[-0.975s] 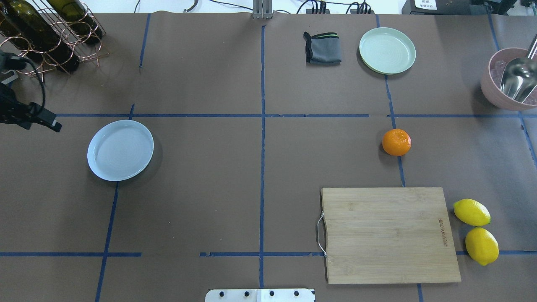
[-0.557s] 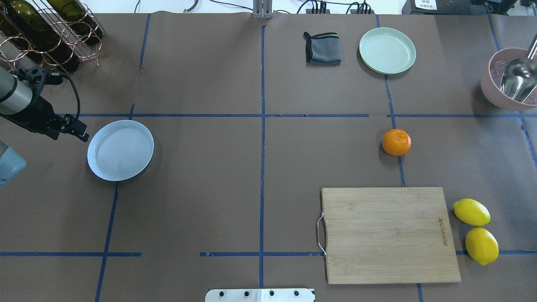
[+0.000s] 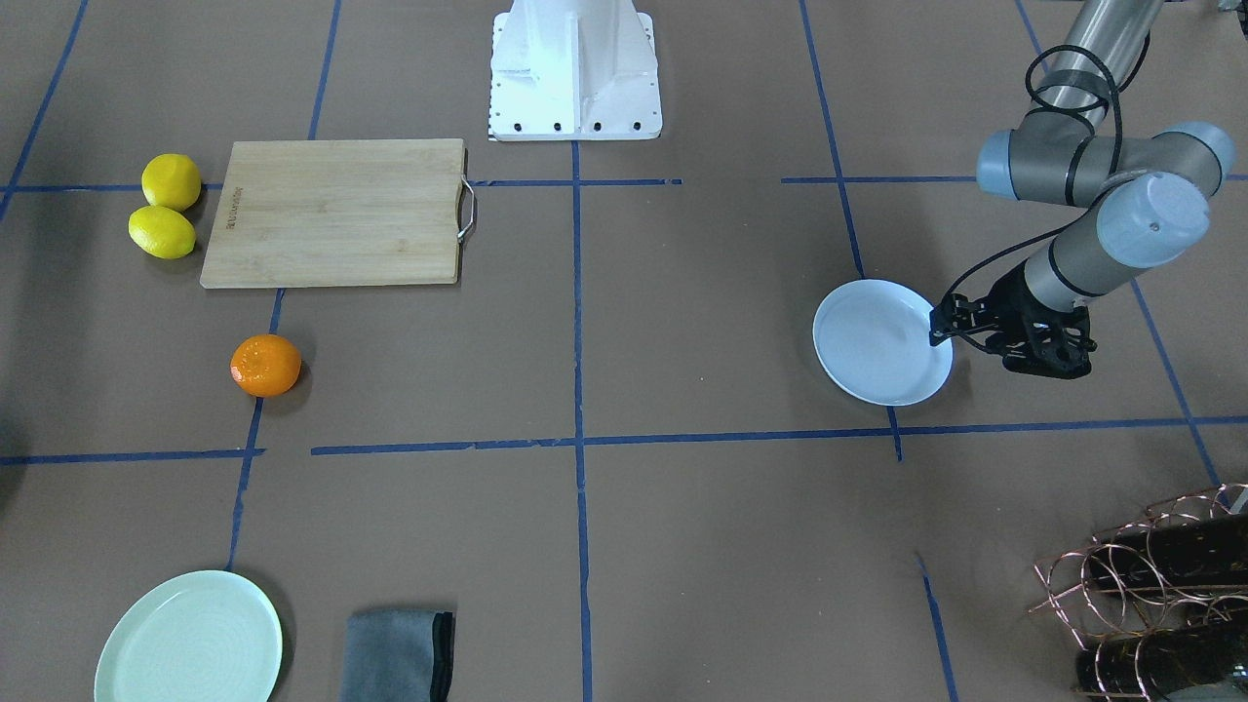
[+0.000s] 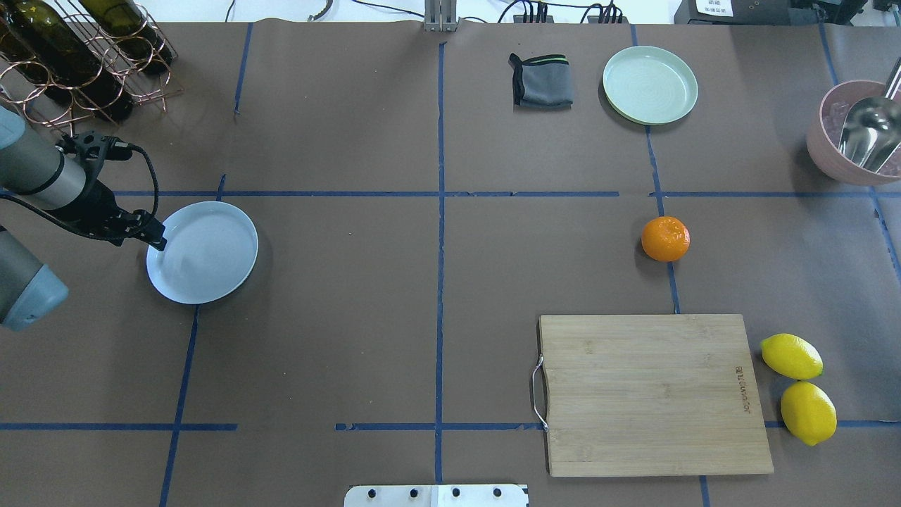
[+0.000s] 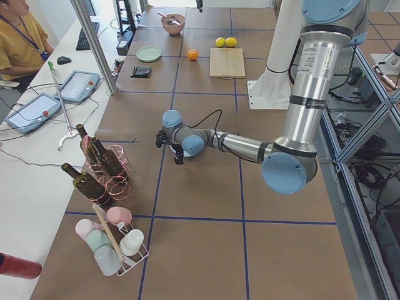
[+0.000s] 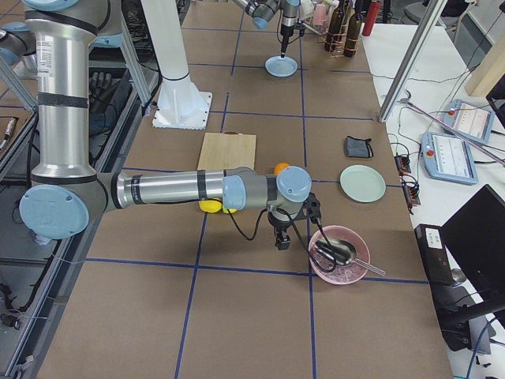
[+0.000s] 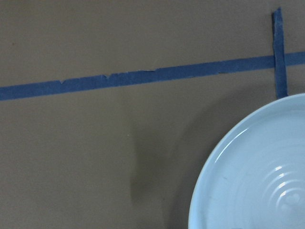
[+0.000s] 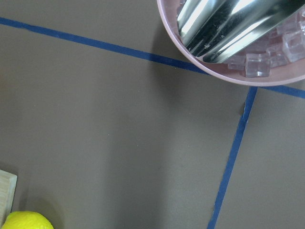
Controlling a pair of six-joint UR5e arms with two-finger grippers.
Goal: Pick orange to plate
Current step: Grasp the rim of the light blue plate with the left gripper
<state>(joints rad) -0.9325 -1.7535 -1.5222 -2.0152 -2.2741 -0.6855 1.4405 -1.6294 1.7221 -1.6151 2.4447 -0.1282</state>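
The orange [image 4: 665, 239] rests on the brown table to the right of centre, beyond the cutting board, with nothing touching it. The pale bluish plate [image 4: 204, 253] lies far off on the left side and holds nothing. My left gripper [image 4: 160, 242] points down just above the plate's left rim [image 3: 938, 333]. Its fingers are nearly wide open and hold nothing. The left wrist view shows only the plate's edge [image 7: 257, 181] and blue tape. My right gripper [image 6: 279, 241] hangs between the lemons and the pink bowl, wide open and holding nothing.
A wooden cutting board [image 4: 651, 394] lies at the near right with two lemons [image 4: 791, 356] beside it. A pink bowl [image 4: 820, 151] holding a metal scoop and ice stands at the right edge. A mint-green plate [image 4: 650, 84] and grey cloth [image 4: 540, 80] lie at the back. A bottle rack [image 4: 84, 56] fills the back left.
My left arm has swung in from the left edge toward the pale bluish plate, and its gripper now stands over the rim. The orange has not moved.
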